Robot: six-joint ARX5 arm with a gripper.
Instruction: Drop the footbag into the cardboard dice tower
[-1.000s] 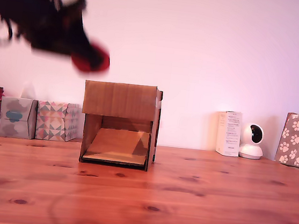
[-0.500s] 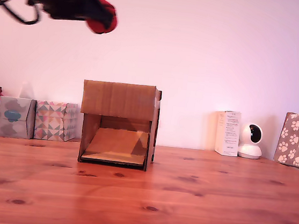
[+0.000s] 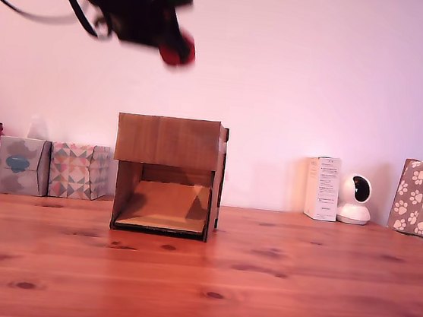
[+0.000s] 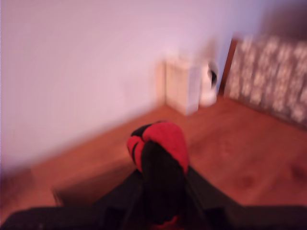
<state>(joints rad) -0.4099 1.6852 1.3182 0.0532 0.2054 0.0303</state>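
exterior view, though blurred, shows the pincer (image 3: 171, 43) seemingly clamped on the footbag (image 3: 177, 50) above the cardboard dice tower (image 3: 167, 175).

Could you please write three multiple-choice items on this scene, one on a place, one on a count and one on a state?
1. Where is the footbag in the exterior view?
A. On the ramp inside the tower
B. In the air above the cardboard dice tower
C. On the table beside the white carton

2. How many patterned tissue boxes stand at the exterior view's left of the tower?
A. Two
B. Four
C. None

3. What is the state of the gripper?
A. Open and empty
B. Resting on the table
C. Shut on the footbag

Answers:
1. B, as the red ball hangs clear above the tower's top edge.
2. A, as one tissue box and a second tissue box stand side by side.
3. C, as the wrist view shows the black fingers clasping the red and black ball.
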